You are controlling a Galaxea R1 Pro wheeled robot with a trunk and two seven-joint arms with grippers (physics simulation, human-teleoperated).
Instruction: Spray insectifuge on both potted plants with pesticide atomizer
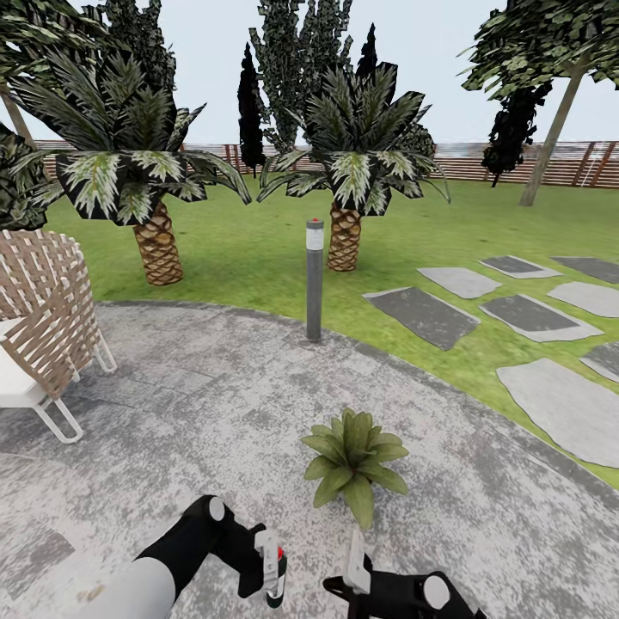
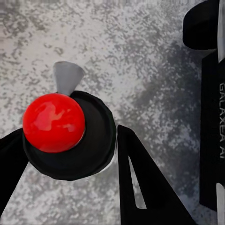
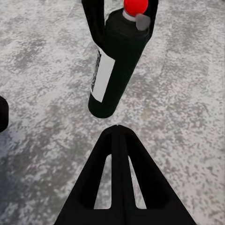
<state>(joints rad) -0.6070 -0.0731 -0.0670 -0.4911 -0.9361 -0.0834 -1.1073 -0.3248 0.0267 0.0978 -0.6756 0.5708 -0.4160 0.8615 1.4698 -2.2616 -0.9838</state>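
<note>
At the bottom centre of the head view, the left gripper (image 1: pixel 268 572) is clenched on the pesticide atomizer (image 1: pixel 273 574), held upright above the paved patio (image 1: pixel 215 404)

Just right of it the right gripper (image 1: pixel 354 559) hangs near the bottle without touching; its two visible fingers are closed together. From the left wrist the atomizer's red cap (image 2: pixel 54 122) sits between the dark fingers (image 2: pixel 140 187); from the right wrist the bottle (image 3: pixel 115 65) hangs clear over the grey paving. One potted plant (image 1: pixel 352 460) sits just above the grippers, with open paving all round it. Farther up, a grey bollard lamp (image 1: pixel 315 279) stands at the patio's edge by the lawn (image 1: pixel 258 249); a wicker seat (image 1: pixel 43 322) crowds the left edge, stepping stones (image 1: pixel 524 318) lie at right, two palms (image 1: pixel 344 180) and a fence (image 1: pixel 516 163) beyond
</note>
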